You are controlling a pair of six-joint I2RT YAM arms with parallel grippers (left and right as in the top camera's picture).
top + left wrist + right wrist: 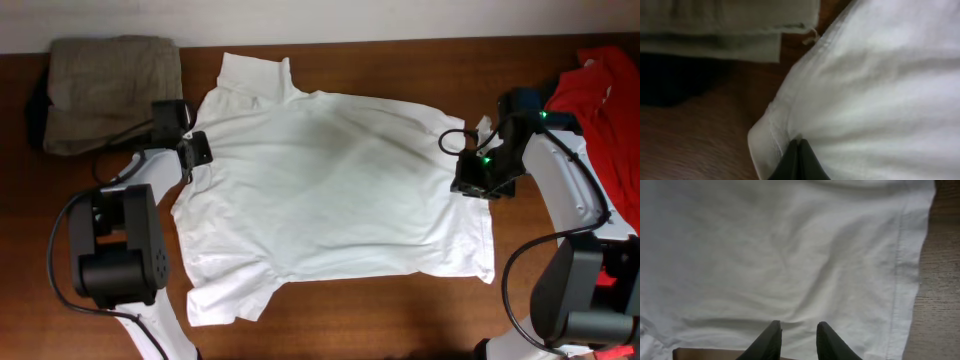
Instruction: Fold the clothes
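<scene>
The clothes (pixel 330 190), one white short-sleeved shirt, lie spread flat across the middle of the wooden table (pixel 400 315). One folded khaki garment (pixel 105 90) sits at the far left corner and one red garment (pixel 605 85) at the far right, neither touching the shirt. Of the two grippers, the left gripper (pixel 799 147) is clenched at the shirt's left edge, while the right gripper (pixel 798 330) stands parted over the right hem.
</scene>
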